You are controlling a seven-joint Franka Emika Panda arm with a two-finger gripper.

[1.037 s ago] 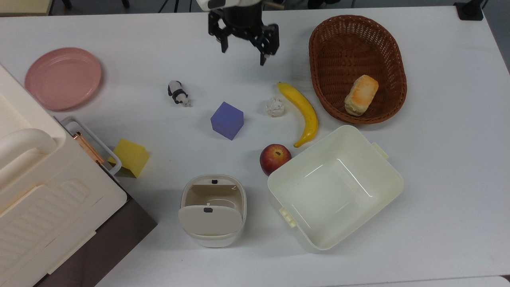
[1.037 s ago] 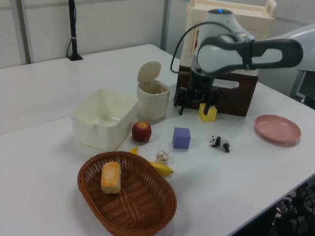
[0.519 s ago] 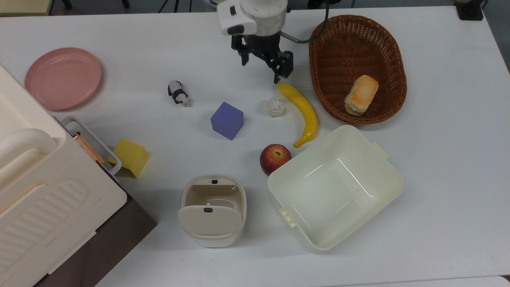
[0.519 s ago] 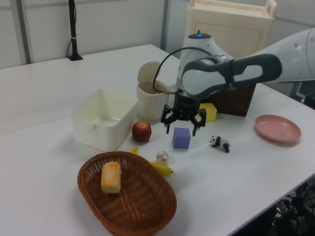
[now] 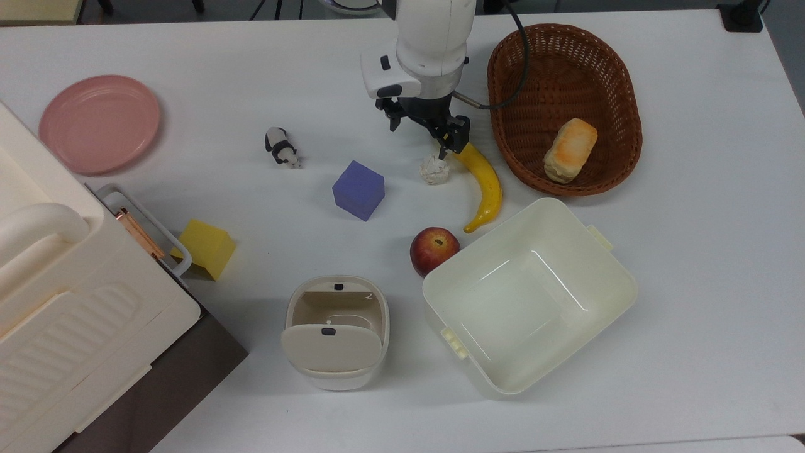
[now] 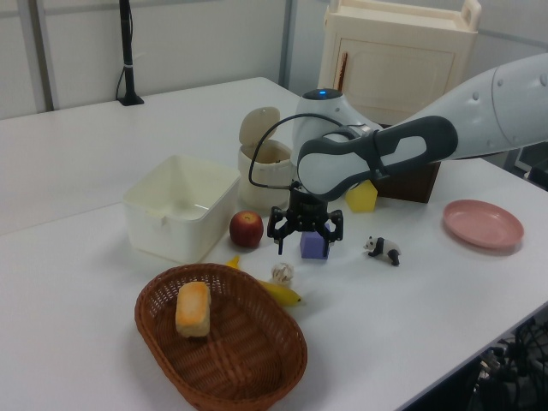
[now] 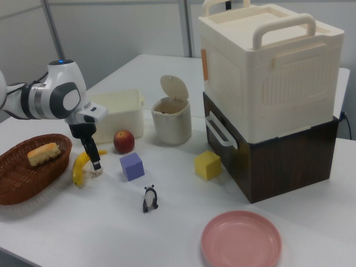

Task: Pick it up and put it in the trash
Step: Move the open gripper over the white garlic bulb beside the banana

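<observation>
Crumpled, wrinkled white paper ball (image 5: 434, 168) beside smooth curved yellow banana (image 5: 483, 182)

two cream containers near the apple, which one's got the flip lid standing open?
The small rounded bin at the top view's lower middle: its lid is flipped up, showing a beige inside. The larger square tub beside the apple has no lid.
</observation>
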